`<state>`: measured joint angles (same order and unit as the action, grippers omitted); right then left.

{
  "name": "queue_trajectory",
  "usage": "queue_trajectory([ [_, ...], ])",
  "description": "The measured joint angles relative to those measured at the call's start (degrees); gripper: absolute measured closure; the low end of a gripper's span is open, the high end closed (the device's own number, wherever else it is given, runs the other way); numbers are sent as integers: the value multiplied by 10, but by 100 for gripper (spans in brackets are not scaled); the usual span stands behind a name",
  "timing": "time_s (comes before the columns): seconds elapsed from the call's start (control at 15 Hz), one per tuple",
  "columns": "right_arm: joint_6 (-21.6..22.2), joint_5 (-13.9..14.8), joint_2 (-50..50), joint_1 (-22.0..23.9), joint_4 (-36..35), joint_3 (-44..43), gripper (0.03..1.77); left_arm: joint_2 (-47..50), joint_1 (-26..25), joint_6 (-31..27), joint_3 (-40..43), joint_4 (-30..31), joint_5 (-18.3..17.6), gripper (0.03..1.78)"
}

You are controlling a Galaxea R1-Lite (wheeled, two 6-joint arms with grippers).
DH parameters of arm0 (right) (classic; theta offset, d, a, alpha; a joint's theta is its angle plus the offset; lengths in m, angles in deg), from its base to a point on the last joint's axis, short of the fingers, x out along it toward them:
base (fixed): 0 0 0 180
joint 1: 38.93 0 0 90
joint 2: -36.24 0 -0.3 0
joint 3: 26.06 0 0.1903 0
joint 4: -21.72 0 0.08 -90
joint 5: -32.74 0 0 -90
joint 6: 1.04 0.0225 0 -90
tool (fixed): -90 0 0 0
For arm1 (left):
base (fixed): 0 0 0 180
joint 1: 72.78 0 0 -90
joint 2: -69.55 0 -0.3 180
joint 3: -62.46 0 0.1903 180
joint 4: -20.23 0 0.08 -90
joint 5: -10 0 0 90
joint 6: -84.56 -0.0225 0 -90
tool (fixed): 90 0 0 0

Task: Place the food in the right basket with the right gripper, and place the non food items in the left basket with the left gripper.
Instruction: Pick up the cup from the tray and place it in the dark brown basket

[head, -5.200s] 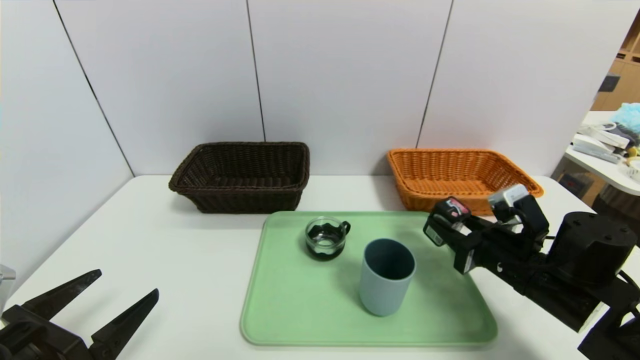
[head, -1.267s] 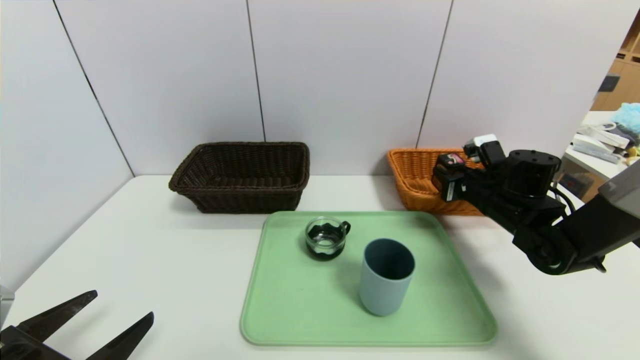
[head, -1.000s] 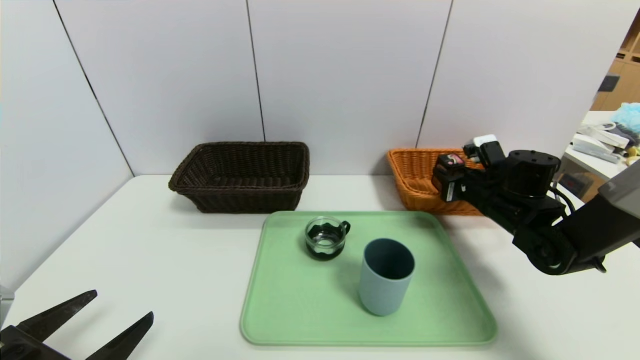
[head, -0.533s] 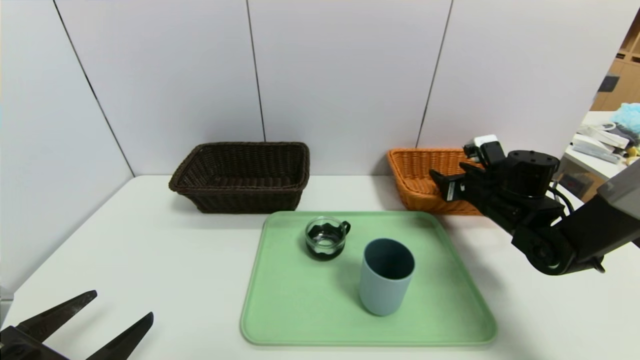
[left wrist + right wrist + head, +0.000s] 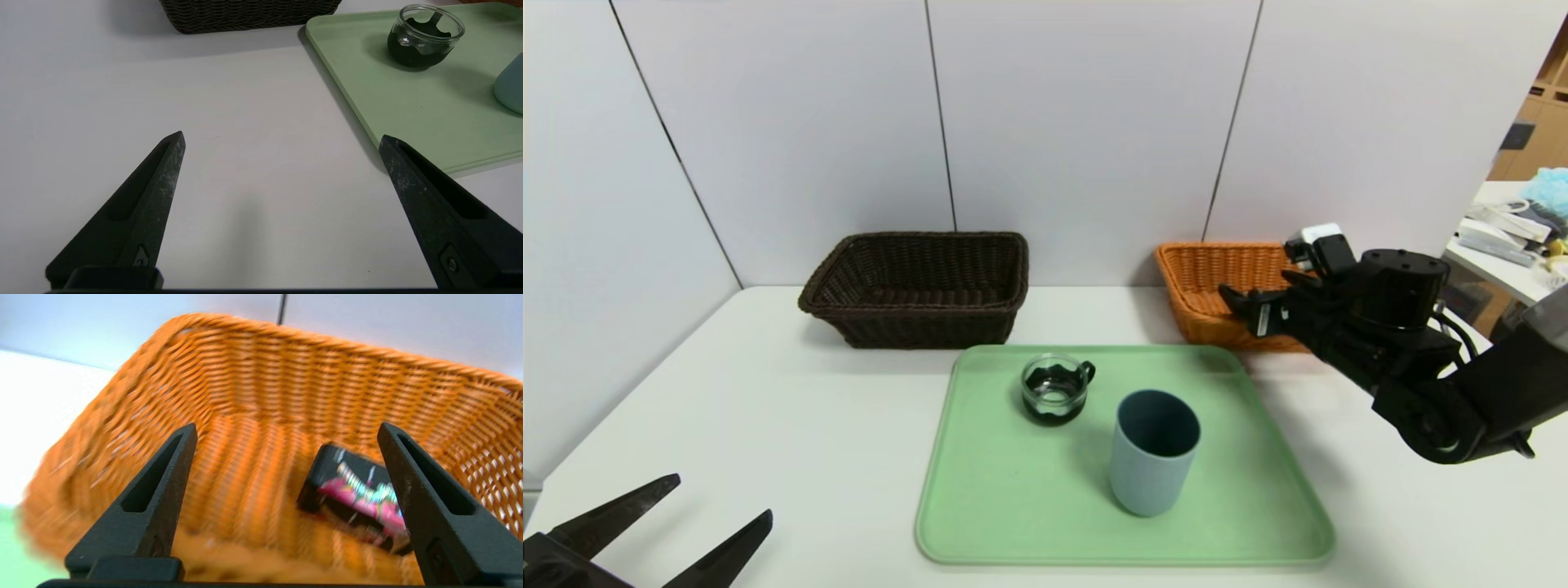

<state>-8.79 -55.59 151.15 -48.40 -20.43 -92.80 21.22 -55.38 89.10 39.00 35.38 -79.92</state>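
Note:
The food [image 5: 353, 490], a black packet with a pink band, lies loose on the floor of the orange right basket [image 5: 261, 375]; the head view hides it behind the arm. My right gripper [image 5: 287, 428] hovers open over that basket's [image 5: 1201, 269] near part [image 5: 1258, 294], holding nothing. The blue-grey tumbler [image 5: 1153, 451] and the small glass cup [image 5: 1055, 388] stand upright on the green tray [image 5: 1013, 506]. The dark brown left basket [image 5: 919, 286] holds nothing that I can see. My left gripper [image 5: 721, 496] rests open low at the table's front left, well away from the tray [image 5: 282, 136].
The tray's [image 5: 408, 106] edge runs close to one left finger, with the cup [image 5: 425, 36] and tumbler [image 5: 510, 87] beyond it. White wall panels stand just behind both baskets. A cluttered side table [image 5: 1515, 245] sits off to the far right.
The right gripper has opened and let go of the food, which has dropped into the orange basket. The right arm has moved from the tray's edge to over the orange basket. The left arm has stayed still.

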Motion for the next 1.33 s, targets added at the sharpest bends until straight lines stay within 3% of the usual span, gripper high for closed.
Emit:
queue_trajectory([
  [0.27,1,0,-75,-20,18,67,19,3,0,1,0,0,0,12],
  [0.6,0,6,-222,-30,139,105,14,6,0,0,0,0,0,12],
  [0.87,0,61,-335,-25,200,163,12,17,0,0,0,-18,1,12],
  [1.0,3,69,-381,-23,201,202,11,23,0,0,0,-21,1,12],
  [1.2,4,58,-442,-21,203,253,11,29,0,-1,0,-21,0,12],
  [1.33,3,18,-484,-25,207,284,11,31,0,-1,0,-21,0,12],
])
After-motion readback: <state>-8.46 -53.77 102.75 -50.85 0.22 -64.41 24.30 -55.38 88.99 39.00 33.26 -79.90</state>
